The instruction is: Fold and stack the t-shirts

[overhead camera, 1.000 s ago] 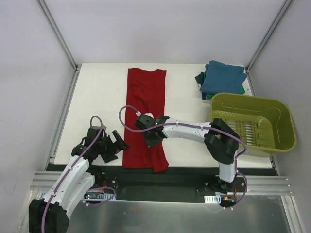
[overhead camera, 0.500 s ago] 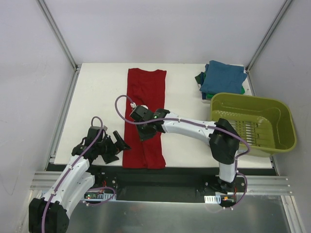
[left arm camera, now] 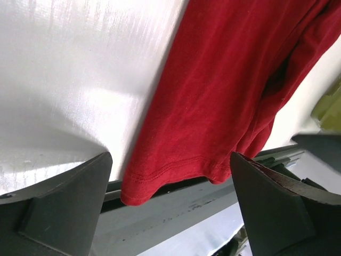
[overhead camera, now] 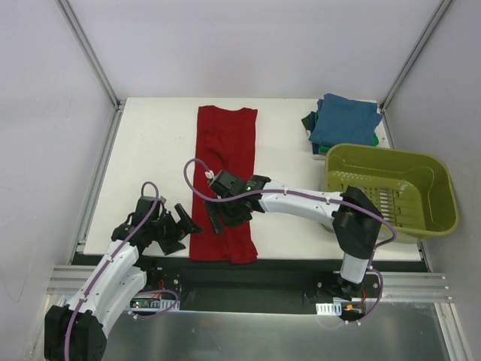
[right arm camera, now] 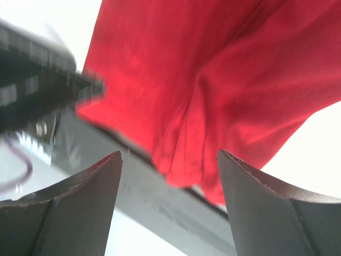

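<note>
Dark red t-shirt (overhead camera: 225,150) is lying as a long strip down the table (overhead camera: 150,165), hem sagging over the near edge. My right gripper (overhead camera: 225,216) is hovering spread and empty over its lower part. My left gripper (overhead camera: 180,228) is gaping beside the hem corner. Risk: a shallow pinch catching one layer and dragging cloth off. Open room is lying left; basket (overhead camera: 391,188) is crowding right.

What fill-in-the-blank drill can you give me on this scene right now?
The right end effector hovers over the long dark red cloth t-shirt, jaws ____.
The left end effector sits beside that shirt's ____ edge.
The folded square cloth t-shirt topping the far-right stack is coloured ____.
Missing: open; left; teal-blue.
</note>
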Motion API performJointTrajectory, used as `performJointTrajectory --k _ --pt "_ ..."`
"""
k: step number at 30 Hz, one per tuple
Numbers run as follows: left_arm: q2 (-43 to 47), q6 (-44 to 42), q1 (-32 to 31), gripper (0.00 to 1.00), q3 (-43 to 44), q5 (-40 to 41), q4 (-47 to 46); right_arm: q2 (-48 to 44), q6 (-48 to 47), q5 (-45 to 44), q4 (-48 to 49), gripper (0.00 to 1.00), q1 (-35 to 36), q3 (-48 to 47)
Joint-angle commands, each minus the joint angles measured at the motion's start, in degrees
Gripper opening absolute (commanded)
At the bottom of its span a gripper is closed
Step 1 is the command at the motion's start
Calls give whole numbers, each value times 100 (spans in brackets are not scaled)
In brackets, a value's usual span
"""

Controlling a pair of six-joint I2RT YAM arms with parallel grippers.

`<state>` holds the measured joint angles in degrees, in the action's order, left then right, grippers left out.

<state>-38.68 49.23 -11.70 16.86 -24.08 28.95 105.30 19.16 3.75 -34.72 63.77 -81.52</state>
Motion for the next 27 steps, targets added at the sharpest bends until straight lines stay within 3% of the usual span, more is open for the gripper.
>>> performJointTrajectory --k 1,14,15,16,19,22,27 --pt "-70 104 -148 84 -253 -80 216 -545 -263 996 492 74 162 671" --pt "-597 157 -508 46 -447 606 137 -651 -70 1225 668 56 347 1595" --pt "-606 157 -517 40 -438 614 146 -659 -61 1216 668 55 347 1638" --pt "-606 157 -526 27 -438 615 155 -651 -53 1190 668 55 356 1700" --pt "-519 218 -535 0 -447 650 190 -598 -17 1093 677 53 356 1718" --pt "-378 271 -543 0 -447 720 269 -519 27 1110 800 48 356 1665" --pt "-193 350 -543 0 -482 746 383 -563 18 1461 1151 26 417 1534"
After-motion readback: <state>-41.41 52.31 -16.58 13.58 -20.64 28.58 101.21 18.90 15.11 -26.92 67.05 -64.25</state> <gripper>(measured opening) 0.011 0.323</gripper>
